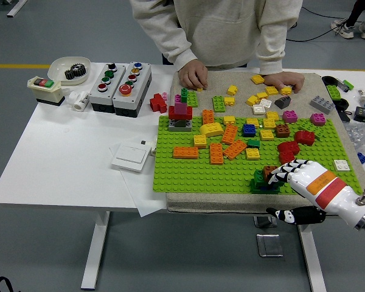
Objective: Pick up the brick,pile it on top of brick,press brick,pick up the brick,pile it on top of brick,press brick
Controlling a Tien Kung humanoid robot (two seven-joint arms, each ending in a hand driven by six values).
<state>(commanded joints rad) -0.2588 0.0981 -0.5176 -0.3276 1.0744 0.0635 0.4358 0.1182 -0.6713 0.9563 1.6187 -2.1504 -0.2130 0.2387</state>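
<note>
Right robot hand (284, 174), lower right, fingers curled onto the brown brick (269, 172) atop the green brick (260, 180): press straight down, evenly, no twisting.

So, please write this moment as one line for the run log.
stage: press brick | right hand: fingers on brown brick atop green brick | baseplate: near edge | left hand: not visible | person: hands resting on table
</note>
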